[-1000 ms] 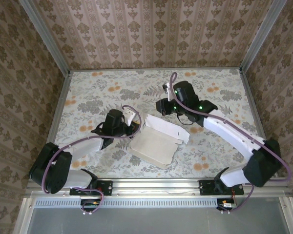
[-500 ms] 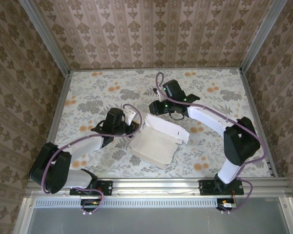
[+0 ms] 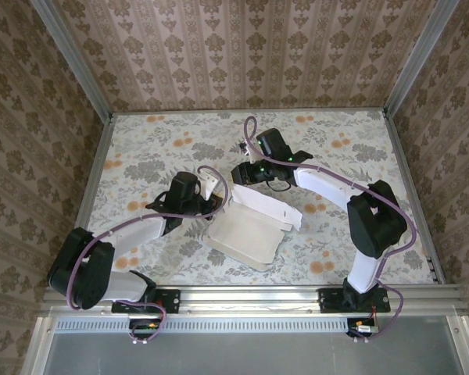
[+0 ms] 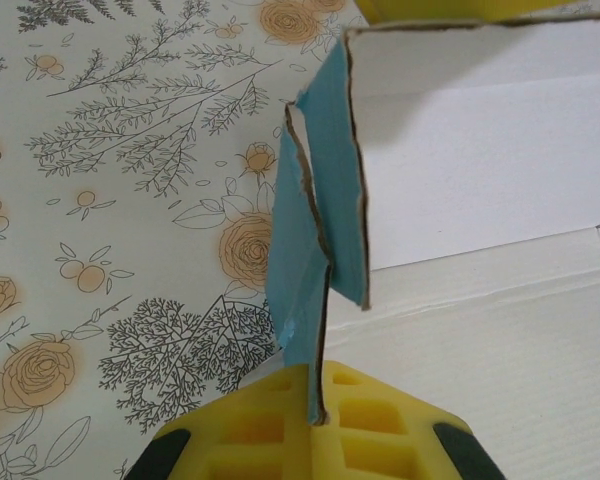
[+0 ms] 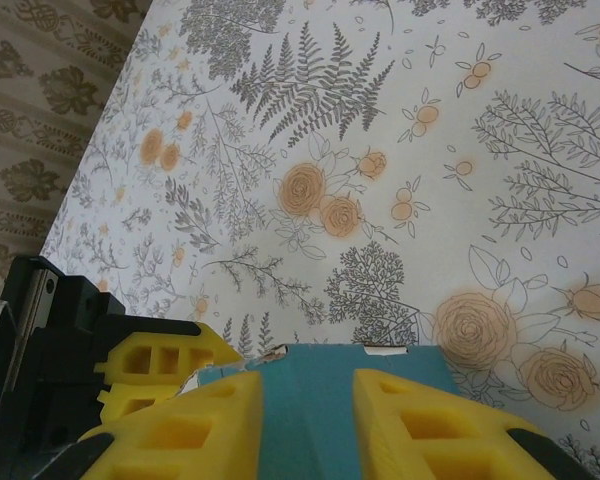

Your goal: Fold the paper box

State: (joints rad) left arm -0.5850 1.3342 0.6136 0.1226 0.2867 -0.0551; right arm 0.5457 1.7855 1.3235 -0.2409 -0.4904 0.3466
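The left gripper (image 3: 213, 201) is at the box's left side, its jaws pressed together on a flap of card. The left wrist view gives this close up. Two turquoise layers (image 4: 315, 230) stand on edge, and only the left one runs down into the seam between the yellow pads (image 4: 270, 440). The box's white inside is to their right and the flowered table (image 4: 110, 150) to their left.

The box (image 3: 246, 234) lies near the middle of the table, a little toward the near edge. It is a shallow tray, white inside up, its floor in plain sight. It sits askew to the table edges, with its long axis running from far-left to near-right. A long flap (image 3: 270, 207) on its far side follows the same line.

The right gripper (image 3: 236, 176) is at the far-left end of that flap. In the right wrist view its fingers (image 5: 195, 425) stand apart with a turquoise face of card in the gap. I cannot tell whether they touch it. Left of them in that view sits the left gripper's yellow pad, just beside the card's corner.

The turquoise outside comes out in both wrist views, where the top view gives the box as white.
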